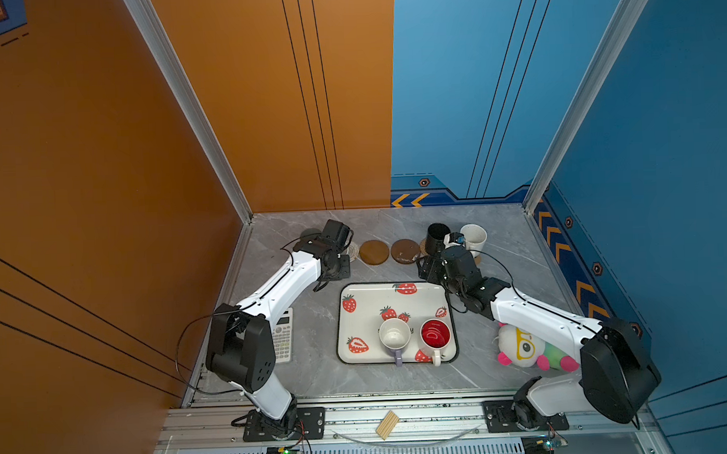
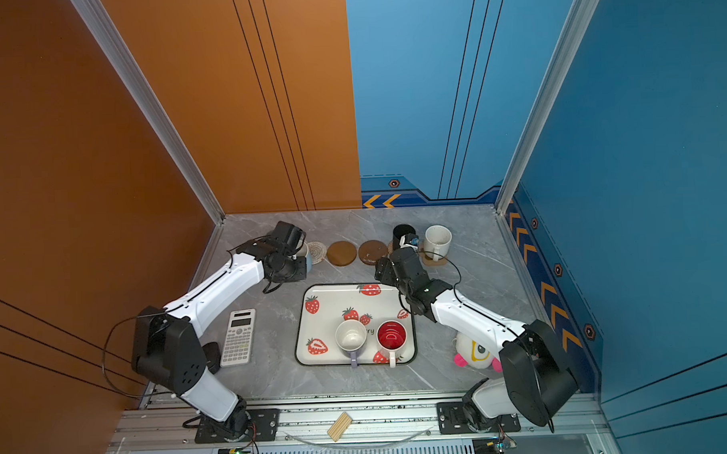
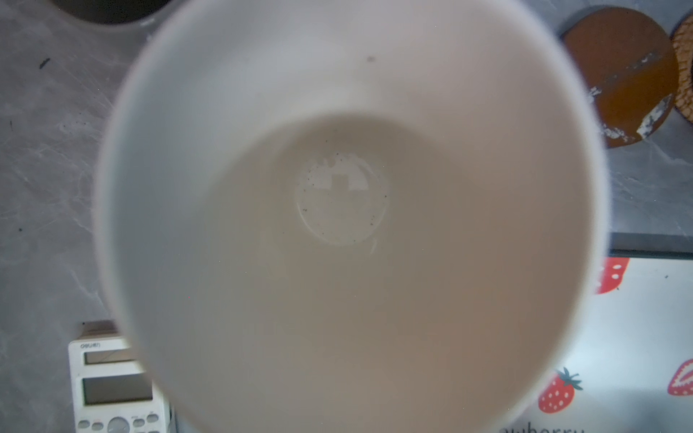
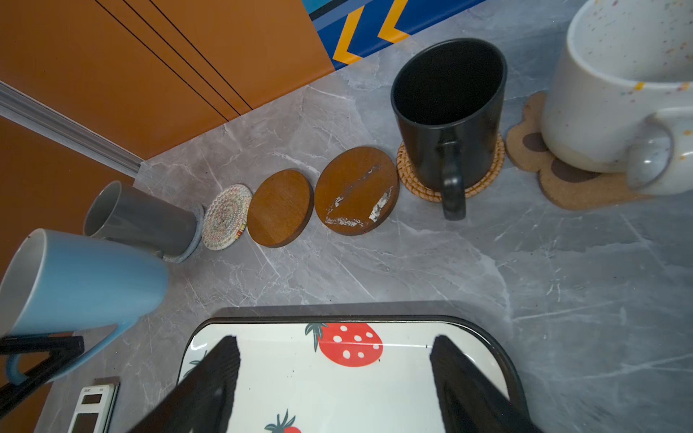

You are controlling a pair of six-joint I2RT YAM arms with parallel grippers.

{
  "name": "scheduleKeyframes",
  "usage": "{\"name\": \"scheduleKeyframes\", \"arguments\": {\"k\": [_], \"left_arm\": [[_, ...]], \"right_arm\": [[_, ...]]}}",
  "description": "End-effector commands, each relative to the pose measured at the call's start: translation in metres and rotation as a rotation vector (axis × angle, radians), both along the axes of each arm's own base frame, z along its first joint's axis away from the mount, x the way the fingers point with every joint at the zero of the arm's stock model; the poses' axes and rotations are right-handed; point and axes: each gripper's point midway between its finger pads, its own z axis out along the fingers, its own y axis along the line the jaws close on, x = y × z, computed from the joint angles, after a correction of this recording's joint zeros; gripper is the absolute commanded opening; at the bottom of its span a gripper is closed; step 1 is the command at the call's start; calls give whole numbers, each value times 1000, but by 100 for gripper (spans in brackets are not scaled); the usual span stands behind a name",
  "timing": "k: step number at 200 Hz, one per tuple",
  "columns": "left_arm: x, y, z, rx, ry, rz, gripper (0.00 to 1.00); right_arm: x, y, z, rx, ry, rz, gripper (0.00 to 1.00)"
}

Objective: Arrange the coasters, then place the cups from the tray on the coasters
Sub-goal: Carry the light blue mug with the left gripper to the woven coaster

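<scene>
Gripping the blue mug (image 4: 82,285) by its handle, the left tool (image 4: 37,356) is pinched shut on it near the left end of the coaster row; whether the mug is clear of the bench (image 1: 308,363) cannot be told. Close behind it the tall grey mug (image 4: 138,221) stands on the grey woven coaster (image 4: 195,232). Along the row the cream woven coaster (image 4: 227,217), the plain wooden disc (image 4: 280,208) and the scuffed wooden disc (image 4: 356,191) lie bare. Then the black mug (image 4: 450,112) sits on the rattan coaster (image 4: 412,180), and the speckled white mug (image 4: 607,93) on the paw-print coaster (image 4: 532,150). Nearer the arms' bases, the strawberry tray (image 1: 368,294) carries the lilac mug (image 1: 394,335) and the red-lined mug (image 1: 435,335), upright, side by side. The right tool (image 4: 337,386) hangs over the tray's far edge, jaws spread wide, holding nothing. A calculator (image 2: 239,336) lies left of the tray, and a plush toy (image 1: 524,347) lies to its right.
</scene>
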Motion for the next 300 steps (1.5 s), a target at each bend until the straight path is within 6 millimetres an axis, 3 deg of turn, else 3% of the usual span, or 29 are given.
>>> {"name": "scheduleKeyframes", "arguments": {"k": [1, 53, 133, 300], "left_arm": [[31, -10, 24, -42, -95, -20, 0], [65, -14, 14, -51, -81, -18, 0], [95, -13, 2, -13, -82, -20, 0], [115, -5, -25, 21, -49, 9, 0]], "right_arm": [[0, -2, 1, 33, -1, -6, 79], [1, -8, -3, 31, 6, -13, 79], [1, -22, -11, 31, 20, -40, 79], [9, -22, -22, 41, 42, -46, 79]]}}
